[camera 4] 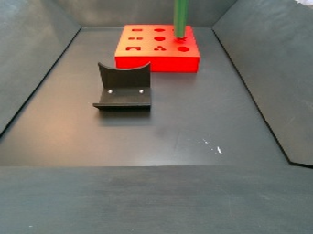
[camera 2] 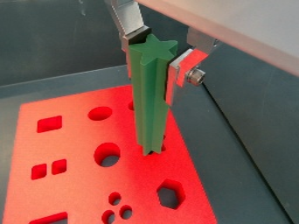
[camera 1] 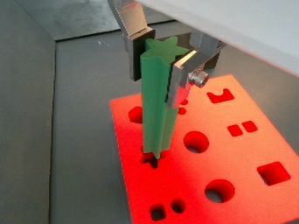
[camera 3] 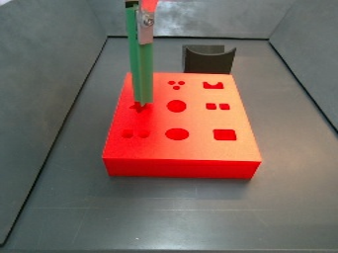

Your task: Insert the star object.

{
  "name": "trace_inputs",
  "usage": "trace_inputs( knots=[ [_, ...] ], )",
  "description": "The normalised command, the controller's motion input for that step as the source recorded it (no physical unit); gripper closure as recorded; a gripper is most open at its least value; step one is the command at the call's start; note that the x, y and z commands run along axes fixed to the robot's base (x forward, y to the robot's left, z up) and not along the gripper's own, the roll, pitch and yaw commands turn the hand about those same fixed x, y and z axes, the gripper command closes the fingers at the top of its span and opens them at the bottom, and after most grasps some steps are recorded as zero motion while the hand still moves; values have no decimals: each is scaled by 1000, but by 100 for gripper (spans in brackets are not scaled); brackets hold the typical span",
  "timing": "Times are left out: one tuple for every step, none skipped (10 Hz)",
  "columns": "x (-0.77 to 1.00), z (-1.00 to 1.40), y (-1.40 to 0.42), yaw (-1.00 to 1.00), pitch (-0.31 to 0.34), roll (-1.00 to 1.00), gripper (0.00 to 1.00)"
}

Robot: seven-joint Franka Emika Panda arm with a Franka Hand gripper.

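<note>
The gripper (camera 1: 159,54) clamps the top of the upright rod (camera 1: 158,101), whose foot meets a hole in the red block (camera 3: 199,148). Only both wrist views show its star-shaped end; a side view shows the grey block (camera 4: 124,89) standing well apart.

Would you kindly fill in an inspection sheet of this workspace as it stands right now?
Surface: dark grey floor, a few pale specks.
Job's things: star object, a green rod, upright, lower end at a hole in the red block; depth unclear.
Clutter: dark curved grey block, apart from the red block.
Gripper: gripper above the red block, fingers shut on the rod's top.
Cables: nothing seen.
Surroundings: grey walls enclose the floor.
</note>
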Motion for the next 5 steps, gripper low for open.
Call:
trace_inputs(
  knots=[
    [-31,-29,0,-191,-147,-299,100],
    [0,-3,0,0,0,-64,100],
    [0,0,0,0,0,-30,100],
    [-46,0,0,-3,0,0,100],
    [-174,0,0,-37,-24,0,100]
  ],
)
